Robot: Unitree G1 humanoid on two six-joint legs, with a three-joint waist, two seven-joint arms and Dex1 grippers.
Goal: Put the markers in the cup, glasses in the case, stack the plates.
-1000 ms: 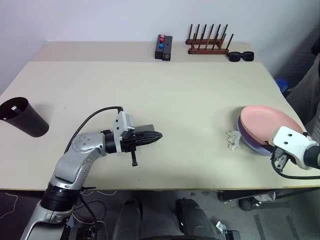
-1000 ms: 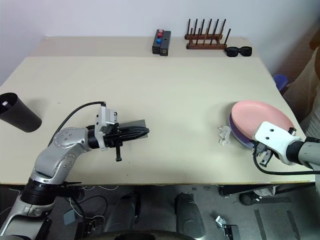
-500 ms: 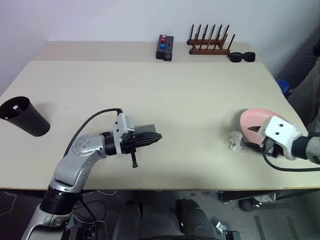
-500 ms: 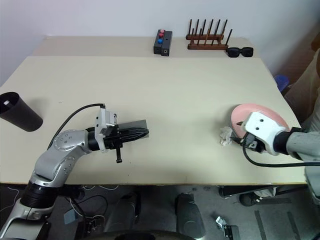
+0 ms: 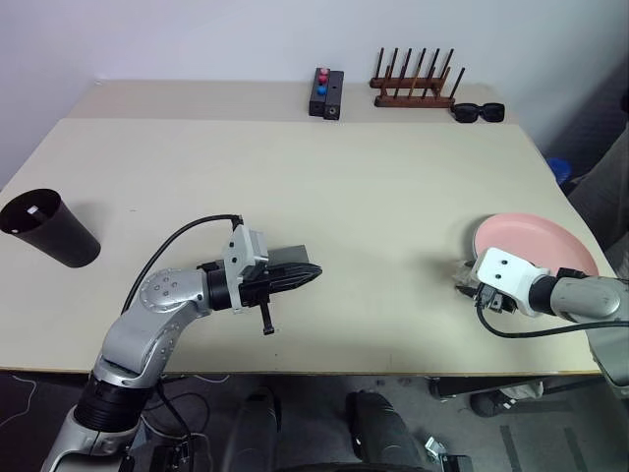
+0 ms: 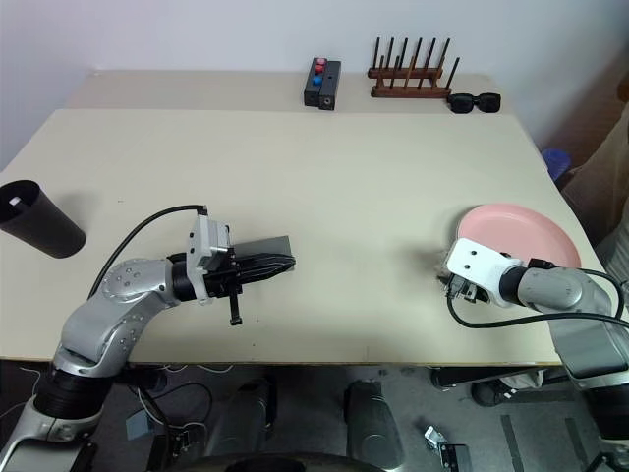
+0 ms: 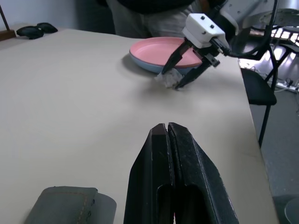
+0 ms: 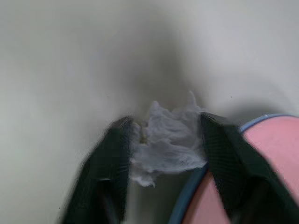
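Observation:
The pink plate (image 5: 536, 244) lies flat on the light blue plate (image 7: 148, 63) at the table's right side. My right gripper (image 8: 167, 122) is open just left of them, its fingers either side of a crumpled white tissue (image 8: 170, 144). At the near middle, my left gripper (image 5: 311, 273) is shut and empty, pointing right, beside the grey case (image 5: 286, 254), whose flap is down. The dark cup (image 5: 49, 228) stands at the far left with a small white tip inside its mouth; whether that is a marker I cannot tell. The glasses lie at the back right.
Along the back edge stand a black box with red and blue buttons (image 5: 323, 93), a wooden peg rack (image 5: 413, 87) and black sunglasses (image 5: 479, 112). A person (image 7: 154, 11) and a chair (image 7: 254, 86) are beyond the table's right edge.
My right gripper let go of the pink plate's near edge, opened, and moved left and down to the tissue. The pink plate now lies flat. The left arm stayed still.

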